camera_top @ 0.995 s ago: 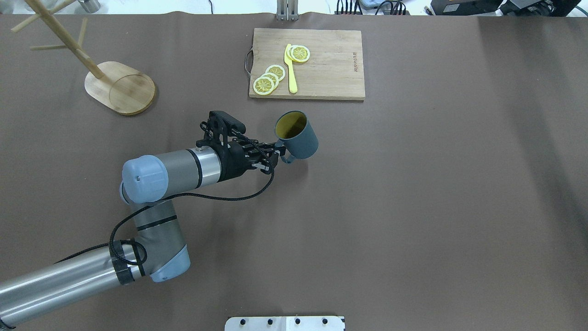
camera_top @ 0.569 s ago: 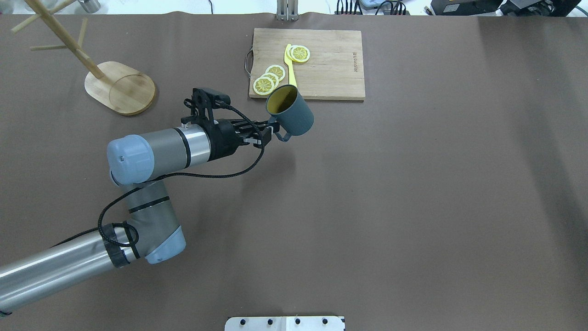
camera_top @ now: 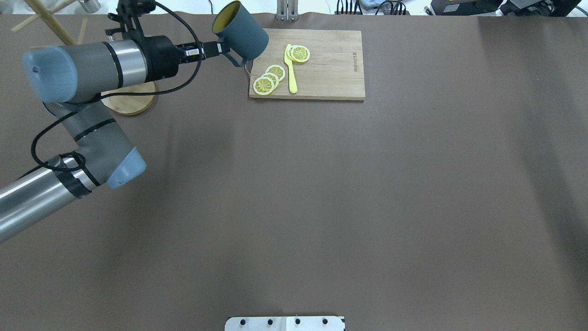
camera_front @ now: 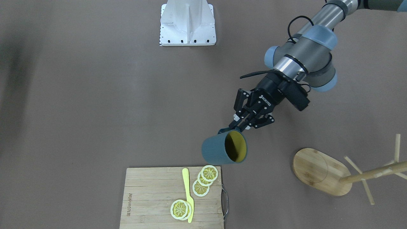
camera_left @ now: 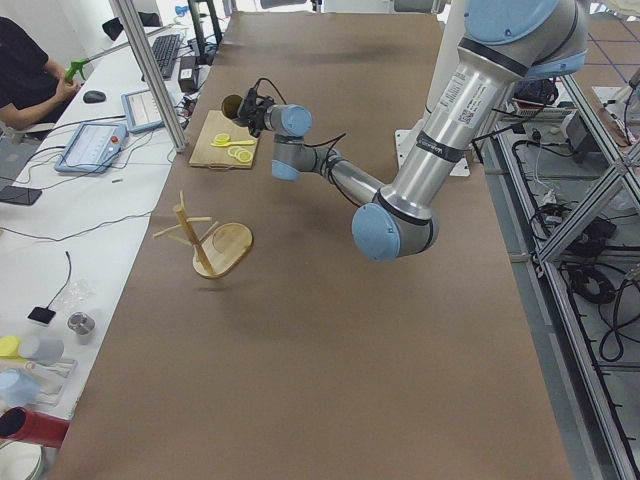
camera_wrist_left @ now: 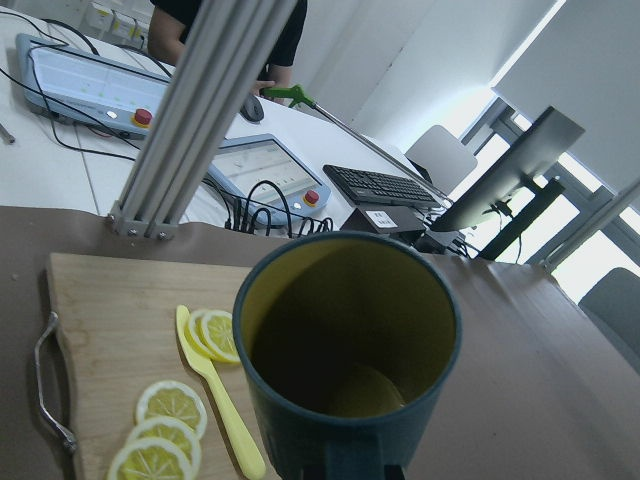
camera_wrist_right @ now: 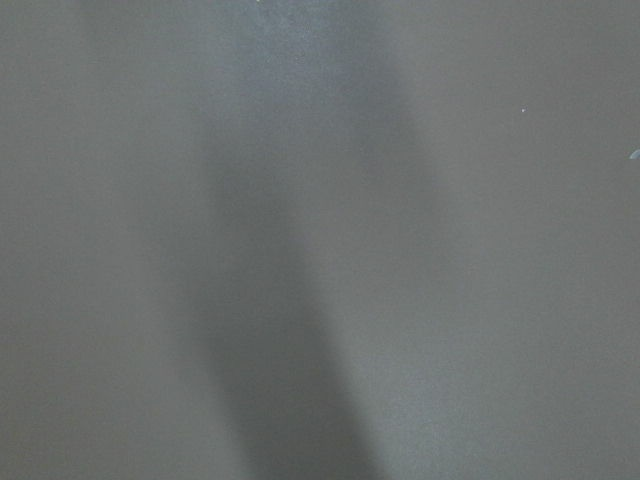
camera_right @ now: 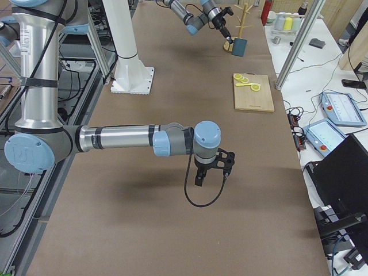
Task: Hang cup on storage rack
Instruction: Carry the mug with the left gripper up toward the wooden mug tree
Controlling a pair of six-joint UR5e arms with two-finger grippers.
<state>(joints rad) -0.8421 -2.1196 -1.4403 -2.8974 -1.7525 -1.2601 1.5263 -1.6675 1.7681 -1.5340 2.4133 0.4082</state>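
Observation:
The cup [camera_top: 242,31], dark blue-grey with a mustard-yellow inside, hangs tilted in the air by its loop handle. My left gripper [camera_top: 219,47] is shut on that handle; it also shows in the front view [camera_front: 240,126] behind the cup [camera_front: 219,149]. The left wrist view looks into the cup's mouth [camera_wrist_left: 345,370]. The storage rack [camera_top: 130,98], a bamboo mug tree, stands at the far left, partly under my left arm; its oval base [camera_front: 321,171] and pegged pole are clear in the front view. My right gripper [camera_right: 213,167] shows only in the right side view; it is wide open.
A wooden cutting board [camera_top: 307,64] with lemon slices [camera_top: 268,78] and a yellow plastic knife [camera_top: 291,69] lies just right of the cup. A white mount plate [camera_top: 285,323] sits at the near edge. Operators' desks lie beyond the far edge.
My left arm has lifted the cup and carried it from the table's middle toward the far left, past the board's near-left corner, closer to the rack. The grip on the handle is unchanged.

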